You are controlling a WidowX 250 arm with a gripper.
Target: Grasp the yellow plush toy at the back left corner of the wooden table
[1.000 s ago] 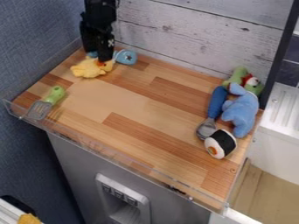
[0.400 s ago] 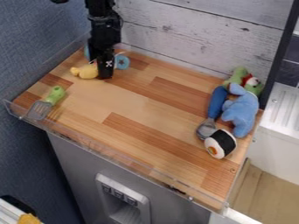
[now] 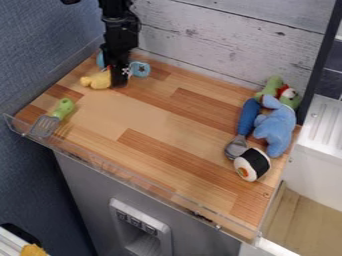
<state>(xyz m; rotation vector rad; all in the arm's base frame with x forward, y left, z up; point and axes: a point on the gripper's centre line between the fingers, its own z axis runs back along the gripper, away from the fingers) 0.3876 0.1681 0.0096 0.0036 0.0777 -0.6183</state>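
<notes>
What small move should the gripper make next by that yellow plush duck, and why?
Probably a slight lift: the gripper is low at the picture-right end of the yellow plush duck, hiding any grip, so lifting should show whether the duck follows.

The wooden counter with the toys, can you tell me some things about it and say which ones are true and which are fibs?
1. The black gripper is down by the yellow toy. True.
2. The spatula has a red handle. False: its handle is green.
3. The toy sushi roll has a black band around it. True.
4. The blue plush toy is at the picture's left end of the counter. False: it is at the right end.
5. The tool with the blue handle is next to the blue plush toy. True.
6. The spatula touches the sushi roll. False: they are far apart, near opposite ends.
</notes>
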